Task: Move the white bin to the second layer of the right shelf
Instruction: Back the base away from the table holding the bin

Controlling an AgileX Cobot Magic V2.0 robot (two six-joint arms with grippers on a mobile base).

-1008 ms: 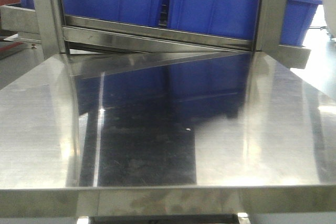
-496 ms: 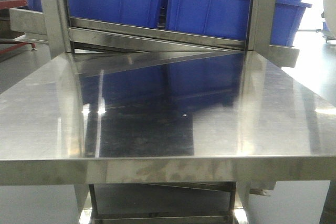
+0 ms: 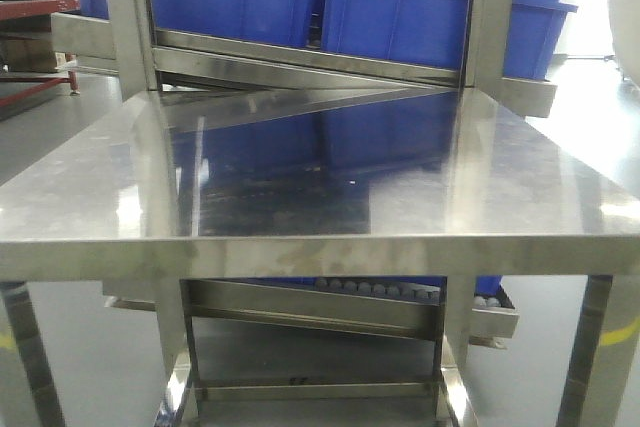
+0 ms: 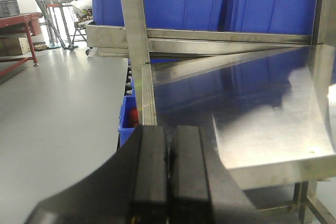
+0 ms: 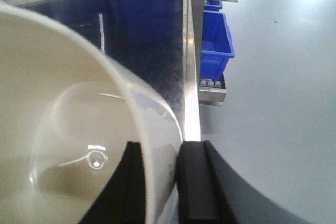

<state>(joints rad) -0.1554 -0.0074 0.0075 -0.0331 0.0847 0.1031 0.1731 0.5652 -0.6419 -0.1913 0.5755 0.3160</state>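
Front view's pulled back from the shiny steel tabletop (image 3: 300,177) in the last sec: its front edge & a white roller lane (image 3: 380,289) underneath now show. Right tool (image 5: 164,182) pinches the wall of the glossy cream-white plastic bin (image 5: 63,129), above the tabletop's right edge; left tool (image 4: 167,171) closed, empty. Shelf trip looks pending.

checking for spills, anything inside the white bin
Nothing shows inside the glossy cream-white plastic tub: bare walls, bare base. The right end effector's black finger covers the near corner.

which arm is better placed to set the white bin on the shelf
Right. The right fingers are shut on the white bin wall, one inside, one outside. The left fingers are shut on nothing, beside the steel table.
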